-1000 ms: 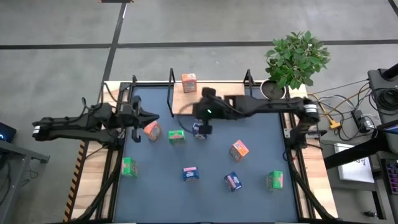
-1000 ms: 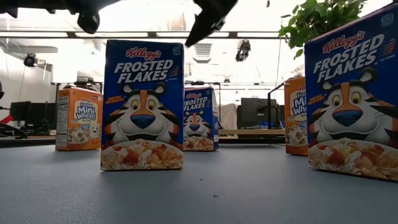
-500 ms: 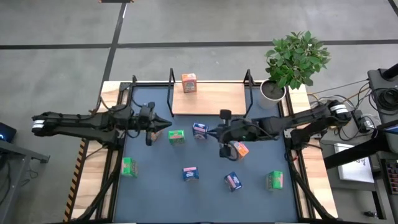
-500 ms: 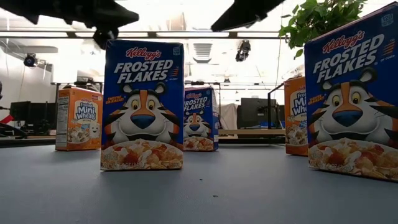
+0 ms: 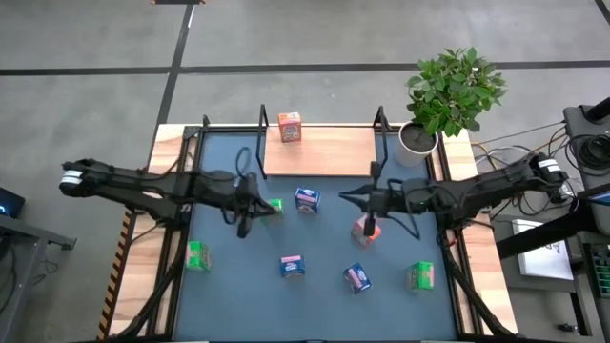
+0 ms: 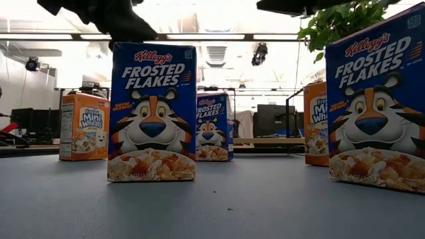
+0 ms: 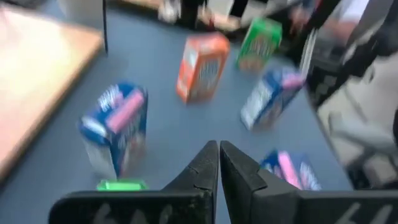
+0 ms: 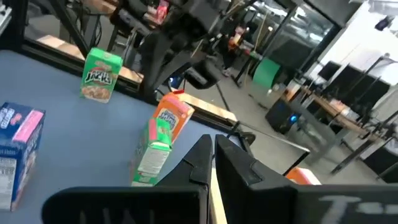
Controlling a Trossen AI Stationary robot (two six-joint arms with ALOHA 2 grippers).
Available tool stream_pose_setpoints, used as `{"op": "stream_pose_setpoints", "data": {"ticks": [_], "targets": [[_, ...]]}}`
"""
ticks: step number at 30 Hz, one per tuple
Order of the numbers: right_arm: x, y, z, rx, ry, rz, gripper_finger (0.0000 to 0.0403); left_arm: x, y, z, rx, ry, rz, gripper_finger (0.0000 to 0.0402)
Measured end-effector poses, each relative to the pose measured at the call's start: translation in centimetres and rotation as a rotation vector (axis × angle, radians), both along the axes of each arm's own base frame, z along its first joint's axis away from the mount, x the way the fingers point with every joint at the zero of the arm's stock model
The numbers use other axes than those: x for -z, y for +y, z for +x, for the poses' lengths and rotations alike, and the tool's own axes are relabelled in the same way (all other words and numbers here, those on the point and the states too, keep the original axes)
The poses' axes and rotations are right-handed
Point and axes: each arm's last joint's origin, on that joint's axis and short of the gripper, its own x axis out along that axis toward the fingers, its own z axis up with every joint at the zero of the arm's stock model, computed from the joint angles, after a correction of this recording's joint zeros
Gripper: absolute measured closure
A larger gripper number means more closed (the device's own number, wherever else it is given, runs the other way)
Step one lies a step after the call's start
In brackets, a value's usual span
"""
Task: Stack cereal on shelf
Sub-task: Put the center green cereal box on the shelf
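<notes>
The cereal boxes lie scattered on the blue-grey tabletop, apart from one orange box that stands on the shelf at the far edge. Just in front of the shelf a blue box stands near the middle, with a green box just beside it, partly under the left arm. Another orange box sits to the right, under the right arm. Nearer the front are a green box at the left, a blue box, another blue box and a green box at the right. The left hand hovers by the green box, fingers clenched together and holding nothing. The right hand points toward the middle blue box, fingers likewise pressed shut and empty. A potted plant stands by the shelf's right end.
</notes>
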Motion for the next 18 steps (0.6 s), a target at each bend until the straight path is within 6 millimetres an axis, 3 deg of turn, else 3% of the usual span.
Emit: {"op": "stream_pose_setpoints", "data": {"ticks": [7,12,18], "targets": [[0.3,-0.4,-2.3,-0.002,-0.05,-0.013,0.0392,0.4,-0.3,1.8,0.001,0.296,0.055,0.0333],[0.1,-0.6,-3.5,-0.002,-0.083,-0.015,0.0392,0.6,-0.1,2.9,-0.041,0.468,0.171,0.0248],[0.2,-0.6,-3.8,-0.006,-0.08,-0.014,0.0392,1.0,0.1,3.8,-0.041,0.519,0.33,0.015]]}}
